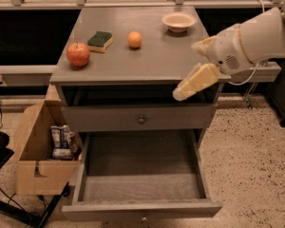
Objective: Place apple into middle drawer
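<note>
Sitting on the cabinet top (pixel 156 61), the apple (pixel 78 53) is well off to the claw's left and a bit further back, untouched. The claw (pixel 195 82) hangs at the top's front right edge, tipped down and leftward; it's open, and nothing shows in it. Risks, as I judge them: the orange (pixel 135 39) lies between claw and apple, so a low sweep across could knock it rolling, or the wrong fruit gets grabbed. The sponge (pixel 100 40) sits just beside the apple on the claw's side, so a wide approach may snag it. The apple is round and near the far front corner, so an off-centre pinch could squirt it over the edge, prob. into the cardboard box (pixel 35 151) below. The bowl (pixel 179 21) is behind the claw and likely safe unless the arm swings back. The middle drawer (pixel 142 186) is pulled out, below the claw and to its left, under a closed drawer front w/ a knob (pixel 140 119). Coming down too close in could clip that front or the top's edge, and letting go too high could bounce the apple out over the low front lip.
</note>
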Motion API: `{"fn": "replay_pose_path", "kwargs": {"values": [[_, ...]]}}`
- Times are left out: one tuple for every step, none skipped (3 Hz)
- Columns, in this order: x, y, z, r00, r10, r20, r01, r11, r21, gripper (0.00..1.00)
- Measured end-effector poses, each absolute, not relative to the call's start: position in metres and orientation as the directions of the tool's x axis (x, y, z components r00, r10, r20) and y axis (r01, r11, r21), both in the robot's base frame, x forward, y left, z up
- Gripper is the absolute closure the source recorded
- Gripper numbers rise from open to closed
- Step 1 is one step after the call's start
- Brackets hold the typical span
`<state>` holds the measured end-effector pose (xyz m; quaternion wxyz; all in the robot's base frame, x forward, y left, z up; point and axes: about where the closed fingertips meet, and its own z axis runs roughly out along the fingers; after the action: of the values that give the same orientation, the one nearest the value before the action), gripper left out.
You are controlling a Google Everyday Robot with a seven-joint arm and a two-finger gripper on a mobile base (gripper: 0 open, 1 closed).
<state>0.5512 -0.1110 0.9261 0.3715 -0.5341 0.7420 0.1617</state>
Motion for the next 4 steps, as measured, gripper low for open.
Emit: {"fn": "replay_pose_path", "kwargs": {"values": [[0.607, -0.057, 0.934, -0.07, -0.459, -0.886, -0.902, 0.409, -0.14, 0.0], [0.628, -0.024, 0.936, -0.026, -0.383, -0.923, -0.911, 0.389, -0.136, 0.0], [0.629, -0.022, 0.935, -0.025, -0.379, -0.925, -0.912, 0.388, -0.135, 0.0], [0.636, -0.006, 0.937, -0.011, -0.383, -0.924, -0.914, 0.379, -0.146, 0.0]]}}
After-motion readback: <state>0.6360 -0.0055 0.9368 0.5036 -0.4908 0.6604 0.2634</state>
